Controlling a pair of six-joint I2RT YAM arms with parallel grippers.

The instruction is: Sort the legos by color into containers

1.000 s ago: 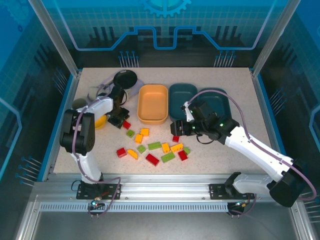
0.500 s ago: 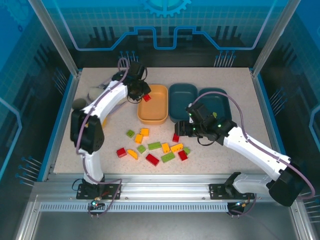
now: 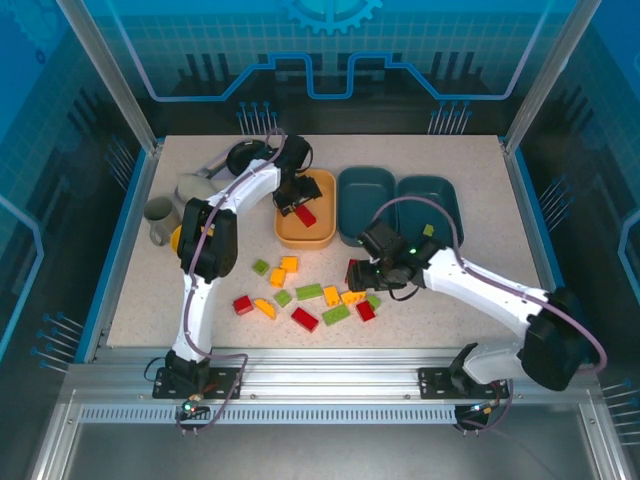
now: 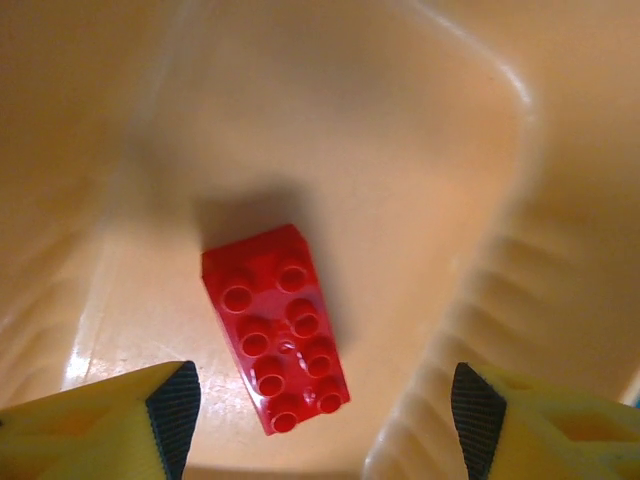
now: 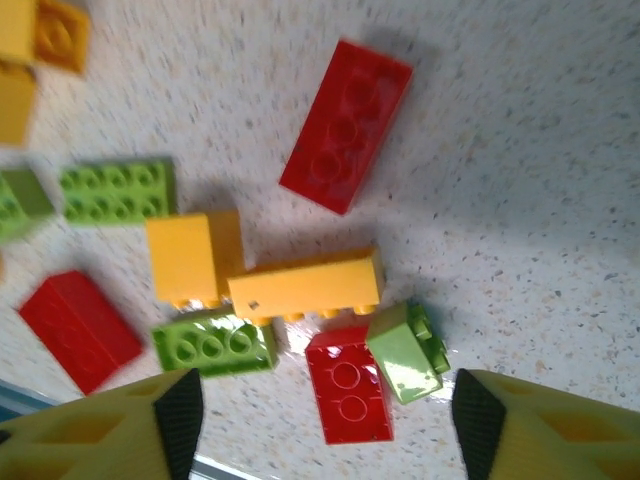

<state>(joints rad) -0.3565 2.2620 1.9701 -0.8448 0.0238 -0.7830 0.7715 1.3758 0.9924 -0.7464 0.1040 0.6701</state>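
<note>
My left fingers [image 4: 100, 430] stand spread wide and grip nothing. A red brick [image 4: 275, 325] lies flat, studs up, on the floor of the orange-yellow tray [image 4: 430, 150], with its near end between the two tips and touching neither.

My right fingers [image 5: 110, 430] are also spread and empty, hanging over loose bricks on the desk [image 5: 520, 150]. Between the tips lies a small red brick [image 5: 348, 385], touching a light green brick [image 5: 405, 350]. A long yellow-orange brick [image 5: 305, 285] sits just beyond them. Farther out, another red brick [image 5: 347, 127] lies alone.

From above, two dark teal trays [image 3: 365, 200] sit side by side, right of the orange-yellow one.
</note>
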